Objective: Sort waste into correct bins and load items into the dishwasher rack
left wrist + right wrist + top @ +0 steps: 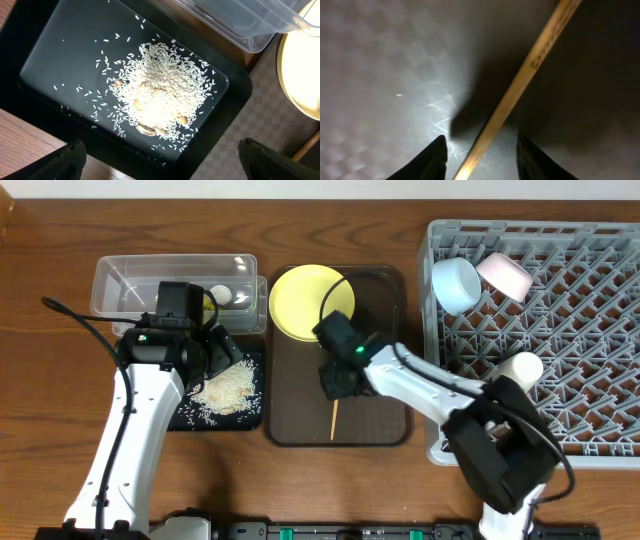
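Note:
Loose white rice (160,95) with a few brown bits lies heaped in the black tray (50,65). My left gripper (160,160) hangs open and wide above the tray's back left part, holding nothing. The clear tub (130,285) behind it holds a small white round scrap (220,295). A wooden chopstick (520,85) lies on the brown serving tray (385,290). My right gripper (480,155) is low over it, one finger on each side, with gaps showing. The yellow plate (300,300) rests at the serving tray's back left.
The grey dishwasher rack (580,330) fills the right side. A light bowl (457,283) and another bowl (505,273) lean in its back left, and a white cup (520,367) sits lower down. Bare wooden table lies along the front edge.

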You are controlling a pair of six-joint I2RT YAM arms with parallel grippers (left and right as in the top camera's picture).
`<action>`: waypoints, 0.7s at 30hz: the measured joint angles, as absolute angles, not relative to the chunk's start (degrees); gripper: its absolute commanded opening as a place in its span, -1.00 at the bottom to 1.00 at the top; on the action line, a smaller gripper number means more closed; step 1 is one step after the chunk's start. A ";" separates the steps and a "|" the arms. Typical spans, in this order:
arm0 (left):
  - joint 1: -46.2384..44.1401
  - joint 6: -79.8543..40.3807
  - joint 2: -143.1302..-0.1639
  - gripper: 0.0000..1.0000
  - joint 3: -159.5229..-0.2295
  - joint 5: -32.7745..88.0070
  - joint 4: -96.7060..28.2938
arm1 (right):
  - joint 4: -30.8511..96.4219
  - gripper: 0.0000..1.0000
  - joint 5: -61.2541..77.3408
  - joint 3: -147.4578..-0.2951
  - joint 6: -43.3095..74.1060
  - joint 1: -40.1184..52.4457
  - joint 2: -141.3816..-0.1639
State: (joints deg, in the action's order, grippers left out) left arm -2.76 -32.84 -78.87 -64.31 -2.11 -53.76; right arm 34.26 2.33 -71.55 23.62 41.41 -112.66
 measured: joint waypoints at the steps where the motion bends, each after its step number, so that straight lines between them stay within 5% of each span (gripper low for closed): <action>1: -2.76 -32.84 -78.87 0.99 -64.31 -2.11 -53.76 | 34.59 -0.33 1.52 -71.70 24.45 41.58 -112.66; 9: -2.76 -32.84 -78.87 0.99 -64.31 -2.11 -53.76 | 40.36 -0.97 -5.37 -72.03 32.03 41.10 -112.77; 21: -2.76 -32.84 -78.87 0.99 -64.31 -2.13 -53.76 | 44.58 -0.98 -6.20 -72.20 31.86 34.11 -110.93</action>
State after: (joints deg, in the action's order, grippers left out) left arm -2.76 -32.84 -78.87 -64.31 -2.13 -53.76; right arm 44.58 -6.20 -72.20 31.86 34.11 -110.93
